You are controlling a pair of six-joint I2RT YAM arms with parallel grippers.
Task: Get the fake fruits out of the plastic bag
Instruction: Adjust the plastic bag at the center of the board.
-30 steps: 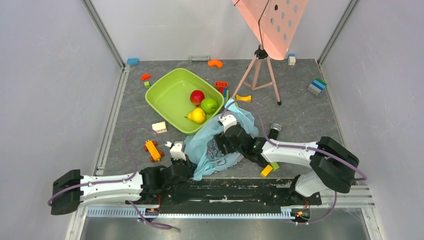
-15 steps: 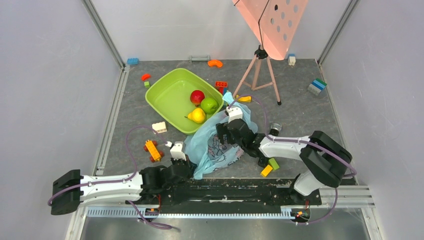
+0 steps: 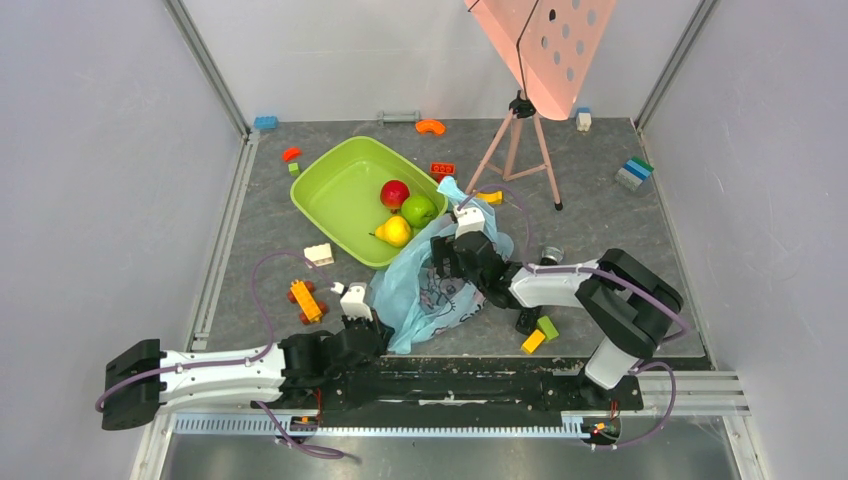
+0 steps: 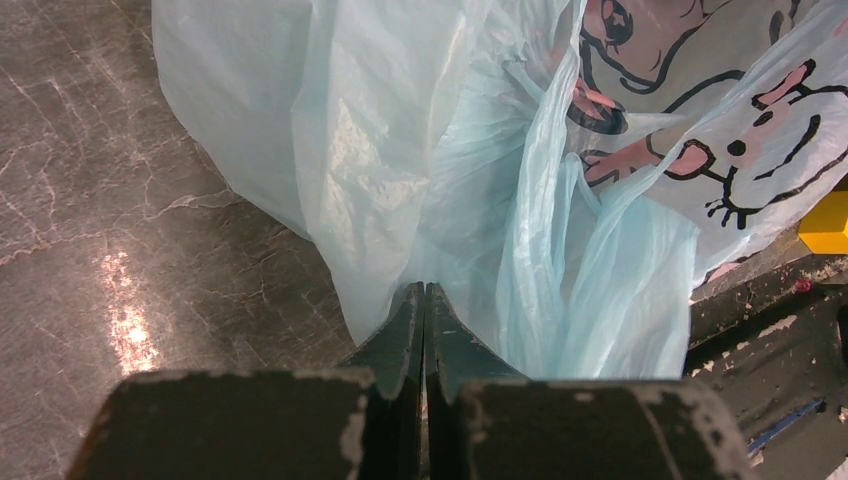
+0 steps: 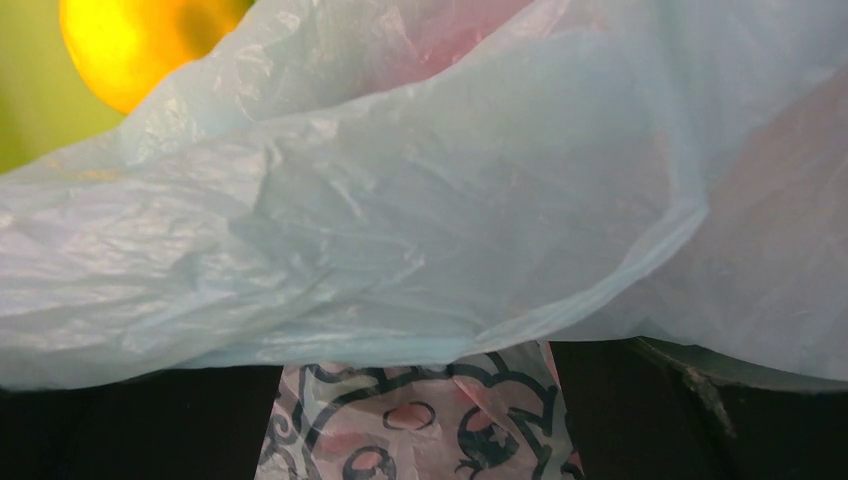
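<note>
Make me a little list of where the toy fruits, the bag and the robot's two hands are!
in the tub: red fruit, green apple, yellow fruit
bag: crumpled on the table, right next to the tub
left gripper: shut, pinching the bag's near edge
right gripper: wide open, under a fold of the bag
more fruit in the bag: none can be seen
</note>
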